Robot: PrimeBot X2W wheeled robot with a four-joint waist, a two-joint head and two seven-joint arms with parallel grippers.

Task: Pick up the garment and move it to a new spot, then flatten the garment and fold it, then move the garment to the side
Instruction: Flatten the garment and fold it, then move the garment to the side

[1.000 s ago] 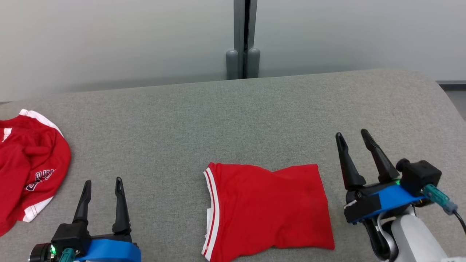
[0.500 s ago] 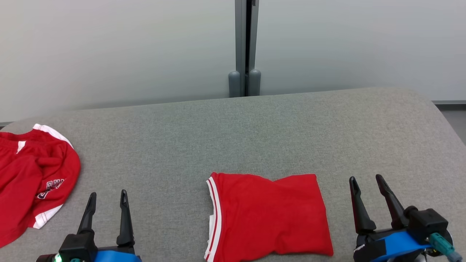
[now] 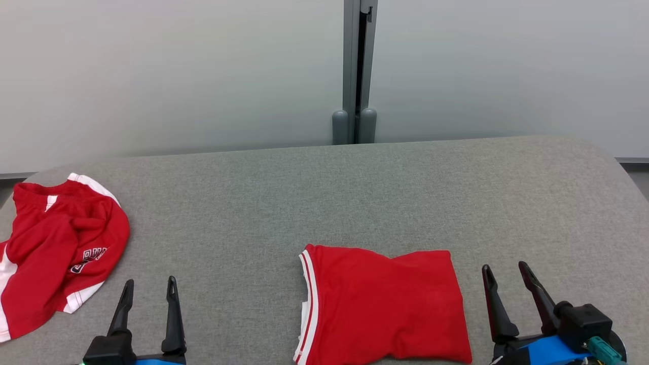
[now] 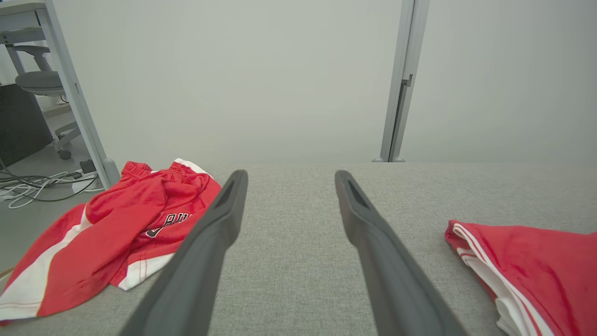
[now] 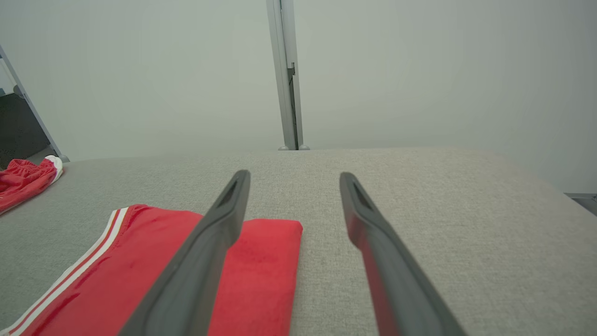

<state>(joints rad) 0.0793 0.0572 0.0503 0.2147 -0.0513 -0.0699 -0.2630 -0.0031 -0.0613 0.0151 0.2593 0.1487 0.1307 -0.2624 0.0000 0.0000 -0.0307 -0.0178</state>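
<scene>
Red and neatly folded, the garment (image 3: 383,304) lies on the grey surface (image 3: 355,192) between the left tool (image 3: 150,280) and the right tool (image 3: 504,265), both spread open and empty; to shift it aside they should probably pinch opposite edges through all layers and lift evenly.

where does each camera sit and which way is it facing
head view: on the head, looking forward and down at the grey padded top, folded red garment in front; left hand and right hand at the bottom corners
left wrist view: on the left wrist, looking along its fingers toward the wall; crumpled red garment at left
right wrist view: on the right wrist, looking along its fingers past the folded garment toward the wall
shared: both wrist views show both garments and the grey post
</scene>
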